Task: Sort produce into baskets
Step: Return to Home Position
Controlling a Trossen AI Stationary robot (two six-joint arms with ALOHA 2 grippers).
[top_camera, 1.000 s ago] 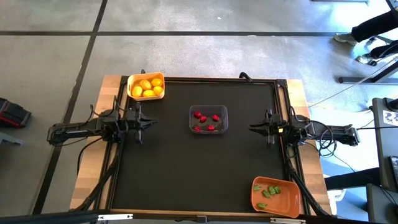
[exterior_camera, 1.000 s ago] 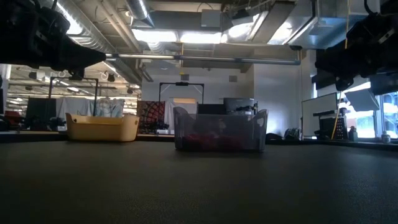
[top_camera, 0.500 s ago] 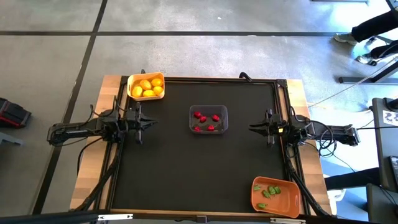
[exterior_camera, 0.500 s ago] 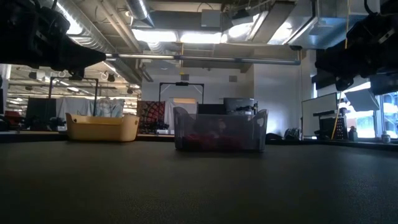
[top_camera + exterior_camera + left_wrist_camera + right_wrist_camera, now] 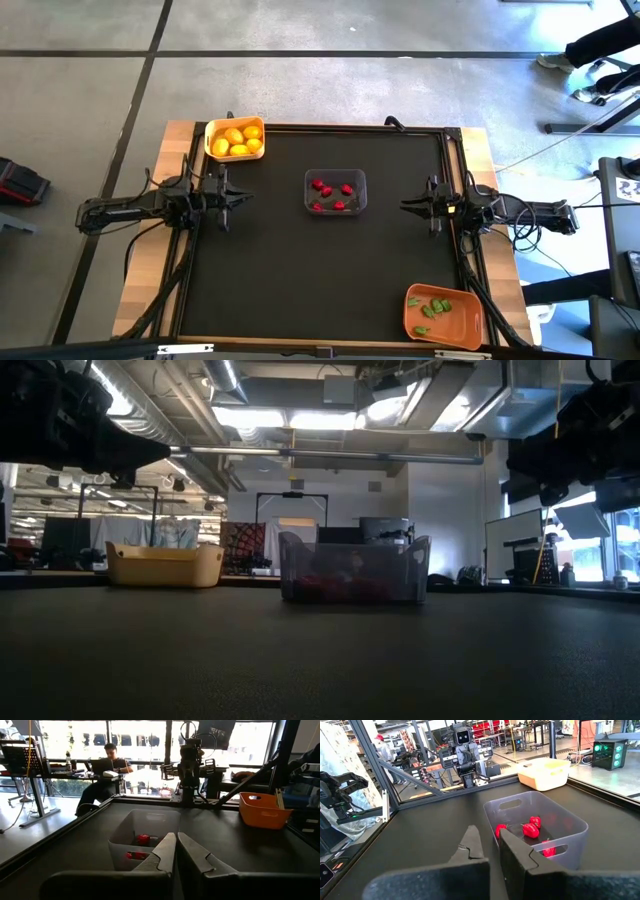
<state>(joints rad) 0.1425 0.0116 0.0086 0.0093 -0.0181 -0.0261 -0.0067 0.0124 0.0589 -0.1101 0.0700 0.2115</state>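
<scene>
Left tool (image 5: 244,197), right tool (image 5: 404,206) clenched empty at table (image 5: 270,270) sides.
Produce (image 5: 320,185) sorted into yellow basket (image 5: 208,140), clear basket (image 5: 307,192), orange basket (image 5: 466,326); task looks done.

High view: straight down from well above, taking in the whole table (image 5: 260,280), both arms and the floor around. Low view: set at tabletop height, looking level across the mat into the room, clear basket (image 5: 353,570) mid-frame; dark masses in the upper corners, probably the arms. Left wrist view: facing across the table toward the right arm (image 5: 190,765), clear basket close ahead. Right wrist view: facing the opposite way, toward the left arm (image 5: 465,750), same basket close. Shared by all four: the clear basket. Shared by high, low and right wrist views: the yellow basket (image 5: 545,779).
</scene>
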